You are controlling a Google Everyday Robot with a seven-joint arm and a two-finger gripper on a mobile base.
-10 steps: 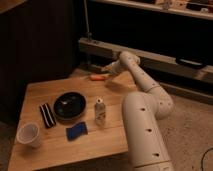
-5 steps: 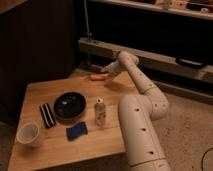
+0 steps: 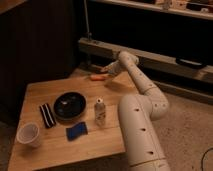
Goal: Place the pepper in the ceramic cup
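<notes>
The pepper (image 3: 96,77) is a small orange piece lying on the wooden table (image 3: 50,145) at its far edge. The gripper (image 3: 106,70) reaches over that far edge, just right of the pepper and very close to it. The ceramic cup (image 3: 28,134) is whitish and stands upright at the table's near left corner, far from the gripper.
A wide black bowl (image 3: 69,105) sits mid-table. A slim patterned can (image 3: 100,111) stands to its right. A black striped bar (image 3: 46,115) lies left of the bowl, and a blue sponge (image 3: 76,131) lies in front of it. A dark shelf unit stands behind the table.
The arm's upper links have stayed in nearly the same place. The gripper stays by the pepper, and the pepper has not moved.
</notes>
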